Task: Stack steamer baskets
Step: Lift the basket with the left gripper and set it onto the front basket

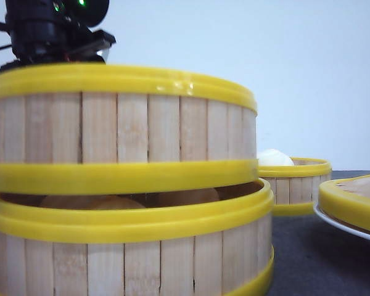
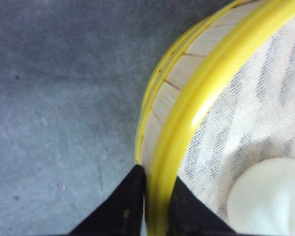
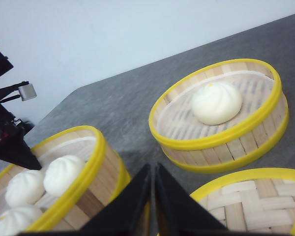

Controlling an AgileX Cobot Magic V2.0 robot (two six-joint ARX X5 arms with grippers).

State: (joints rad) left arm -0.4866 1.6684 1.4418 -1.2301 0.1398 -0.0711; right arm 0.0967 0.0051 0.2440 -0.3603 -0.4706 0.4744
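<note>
Two black fingers [image 2: 130, 206] of the left gripper [image 2: 155, 209] pinched on the upper steamer basket [image 1: 120, 126] rim, basket tilted atop the lower basket [image 1: 129, 250], right gripper [image 3: 151, 196] closed and empty, third basket [image 3: 221, 115] on grey table [image 2: 59, 98], pale wall [image 1: 308, 68].

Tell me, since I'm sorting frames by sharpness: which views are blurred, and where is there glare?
Front view: the stacked steamer baskets fill the frame, soft from closeness, a small glint on the top rim. Left wrist view: the basket rim and bun are blurred. Right wrist view: the far basket is fairly sharp; the lid is softer.
</note>
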